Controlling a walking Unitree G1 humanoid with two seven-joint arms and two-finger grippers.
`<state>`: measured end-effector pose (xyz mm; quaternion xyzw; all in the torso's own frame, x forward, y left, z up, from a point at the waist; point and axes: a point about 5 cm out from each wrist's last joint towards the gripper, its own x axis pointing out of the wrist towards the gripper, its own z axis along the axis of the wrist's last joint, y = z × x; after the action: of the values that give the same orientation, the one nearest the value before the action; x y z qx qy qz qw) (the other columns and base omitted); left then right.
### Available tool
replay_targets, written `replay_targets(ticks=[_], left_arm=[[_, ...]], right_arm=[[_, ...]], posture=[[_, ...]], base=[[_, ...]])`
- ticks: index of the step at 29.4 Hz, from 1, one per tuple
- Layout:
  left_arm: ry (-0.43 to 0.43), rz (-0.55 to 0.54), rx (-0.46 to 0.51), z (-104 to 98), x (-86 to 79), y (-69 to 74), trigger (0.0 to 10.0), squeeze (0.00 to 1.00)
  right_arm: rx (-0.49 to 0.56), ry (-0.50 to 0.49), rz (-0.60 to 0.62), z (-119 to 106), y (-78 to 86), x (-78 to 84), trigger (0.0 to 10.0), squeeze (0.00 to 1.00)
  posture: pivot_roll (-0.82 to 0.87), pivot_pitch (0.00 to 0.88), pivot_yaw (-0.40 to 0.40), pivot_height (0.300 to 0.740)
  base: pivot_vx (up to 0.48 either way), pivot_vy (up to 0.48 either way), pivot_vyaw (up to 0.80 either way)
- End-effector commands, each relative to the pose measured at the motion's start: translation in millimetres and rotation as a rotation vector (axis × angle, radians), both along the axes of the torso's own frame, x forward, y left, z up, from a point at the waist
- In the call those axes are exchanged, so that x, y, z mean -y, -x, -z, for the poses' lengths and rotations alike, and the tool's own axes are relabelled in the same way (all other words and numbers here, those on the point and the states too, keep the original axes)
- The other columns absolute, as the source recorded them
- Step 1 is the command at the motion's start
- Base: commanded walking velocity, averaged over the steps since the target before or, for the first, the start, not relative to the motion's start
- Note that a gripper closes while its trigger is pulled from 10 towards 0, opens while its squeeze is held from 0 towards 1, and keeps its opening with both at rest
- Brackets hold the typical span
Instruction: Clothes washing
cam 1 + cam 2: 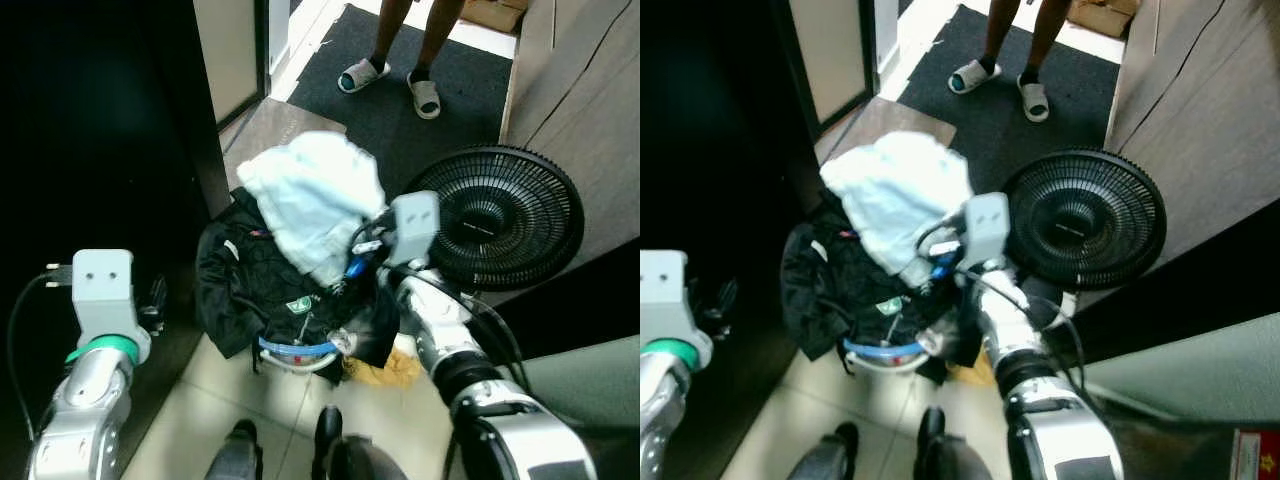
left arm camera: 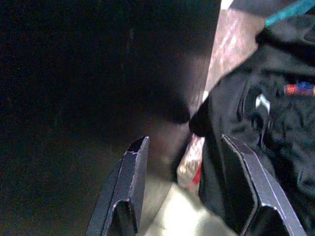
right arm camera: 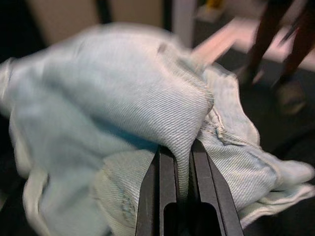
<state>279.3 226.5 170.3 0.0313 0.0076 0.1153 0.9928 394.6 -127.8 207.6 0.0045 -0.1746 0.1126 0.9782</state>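
A pale blue garment [image 1: 312,203] hangs bunched above a laundry basket [image 1: 296,356] heaped with black clothes [image 1: 250,282]. My right gripper [image 3: 183,162] is shut on a fold of the pale blue garment [image 3: 123,103], holding it up over the pile. My left gripper [image 2: 189,177] is open beside the black clothes [image 2: 266,123], at the left of the basket and next to a dark panel, with nothing between its fingers. The left arm [image 1: 100,300] is at the lower left.
A black floor fan [image 1: 495,215] stands right of the basket. A person's legs in sandals [image 1: 390,80] stand on a dark mat [image 1: 400,100] beyond. A dark cabinet [image 1: 100,120] fills the left; a wooden wall [image 1: 580,90] runs along the right.
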Motion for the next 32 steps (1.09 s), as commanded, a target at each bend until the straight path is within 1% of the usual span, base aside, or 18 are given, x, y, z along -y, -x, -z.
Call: replay_targets(ticks=[1, 2, 4, 6, 12, 14, 15, 16, 17, 19, 20, 21, 22, 23, 24, 27, 30, 32], left_arm=[[0.022, 0.021, -0.008, 4.9, 5.0, -3.2, 10.0, 0.0], [0.022, 0.021, -0.008, 4.9, 5.0, -3.2, 10.0, 0.0], [0.04, 0.067, 0.025, -3.8, 15.1, -14.2, 10.0, 0.0], [0.05, 0.109, 0.054, -11.9, 24.7, -23.6, 10.0, 0.0], [0.054, 0.136, 0.08, -20.1, 30.7, -32.0, 10.0, 0.0], [0.06, 0.161, 0.109, -28.7, 34.9, -39.8, 10.0, 0.0], [0.06, 0.161, 0.109, -28.7, 34.9, -39.8, 10.0, 0.0], [0.068, 0.172, 0.125, -33.4, 37.3, -42.4, 10.0, 0.0], [0.073, 0.185, 0.14, -37.3, 40.1, -43.8, 10.0, 0.0], [0.088, 0.203, 0.169, -43.7, 45.8, -44.5, 10.0, 0.0], [0.088, 0.203, 0.169, -43.7, 45.8, -44.5, 10.0, 0.0], [0.091, 0.213, 0.184, -46.3, 48.9, -43.7, 10.0, 0.0], [0.091, 0.213, 0.184, -46.3, 48.9, -43.7, 10.0, 0.0], [0.085, 0.229, 0.201, -48.1, 53.2, -42.2, 10.0, 0.0], [0.085, 0.229, 0.201, -48.1, 53.2, -42.2, 10.0, 0.0], [0.078, 0.255, 0.208, -45.9, 58.9, -40.1, 10.0, 0.0], [0.07, 0.267, 0.212, -44.4, 63.0, -41.7, 10.0, 0.0], [0.071, 0.272, 0.222, -46.0, 65.5, -44.2, 10.0, 0.0]], right_arm=[[0.158, -0.067, 0.08, -39.4, -0.2, 25.1, 10.0, 0.0], [0.158, -0.067, 0.08, -39.4, -0.2, 25.1, 10.0, 0.0], [0.264, -0.091, 0.132, -70.9, 3.8, 47.5, 10.0, 0.0], [0.366, -0.104, 0.145, -93.6, 14.1, 60.6, 10.0, 0.0], [0.477, -0.116, 0.154, -116.7, 28.9, 69.6, 10.0, 0.0], [0.585, -0.138, 0.161, -139.7, 48.0, 75.4, 10.0, 0.0], [0.585, -0.138, 0.161, -139.7, 48.0, 75.4, 10.0, 0.0], [0.603, -0.145, 0.165, -143.6, 55.3, 75.7, 10.0, 0.0], [0.594, -0.153, 0.164, -141.1, 59.8, 73.8, 10.0, 0.0], [0.503, -0.118, 0.172, -110.7, 62.0, 63.6, 10.0, 0.0], [0.503, -0.118, 0.172, -110.7, 62.0, 63.6, 10.0, 0.0], [0.415, -0.12, 0.187, -83.5, 61.6, 58.5, 10.0, 0.0], [0.415, -0.12, 0.187, -83.5, 61.6, 58.5, 10.0, 0.0], [0.282, -0.056, 0.215, -41.1, 66.2, 51.4, 10.0, 0.0], [0.282, -0.056, 0.215, -41.1, 66.2, 51.4, 10.0, 0.0], [0.127, -0.049, 0.261, 5.2, 71.6, 53.8, 10.0, 0.0], [0.068, -0.027, 0.304, 16.9, 71.9, 58.2, 10.0, 0.0], [0.062, -0.032, 0.324, 12.6, 70.4, 61.2, 10.0, 0.0]], posture=[[0.2, 0.181, -0.012, 0.74], [0.2, 0.181, -0.012, 0.74], [0.17, 0.139, 0.013, 0.74], [0.15, 0.115, 0.028, 0.74], [0.13, 0.097, 0.043, 0.74], [0.11, 0.064, 0.062, 0.74], [0.11, 0.064, 0.062, 0.74], [0.1, 0.06, 0.063, 0.74], [0.09, 0.049, 0.064, 0.74], [0.08, 0.033, 0.061, 0.74], [0.08, 0.033, 0.061, 0.74], [0.07, 0.02, 0.055, 0.74], [0.07, 0.02, 0.055, 0.74], [0.06, 0.015, 0.05, 0.74], [0.06, 0.015, 0.05, 0.74], [0.04, 0.006, 0.045, 0.74], [0.03, 0.0, 0.044, 0.74], [0.03, 0.0, 0.043, 0.74]], base=[[0.0, 0.0, 0.0], [0.0, 0.0, 0.0], [0.0, 0.0, 0.0], [0.0, 0.0, 0.0], [0.0, 0.0, 0.0], [0.0, 0.0, 0.0], [0.0, 0.0, 0.0], [0.0, 0.0, 0.0], [0.0, 0.0, 0.0], [0.0, 0.0, 0.0], [0.0, 0.0, 0.0], [0.0, 0.0, 0.0], [0.0, 0.0, 0.0], [0.0, 0.0, 0.0], [0.0, 0.0, 0.0], [0.0, 0.0, 0.0], [0.0, 0.0, 0.0], [0.0, 0.0, 0.0]])
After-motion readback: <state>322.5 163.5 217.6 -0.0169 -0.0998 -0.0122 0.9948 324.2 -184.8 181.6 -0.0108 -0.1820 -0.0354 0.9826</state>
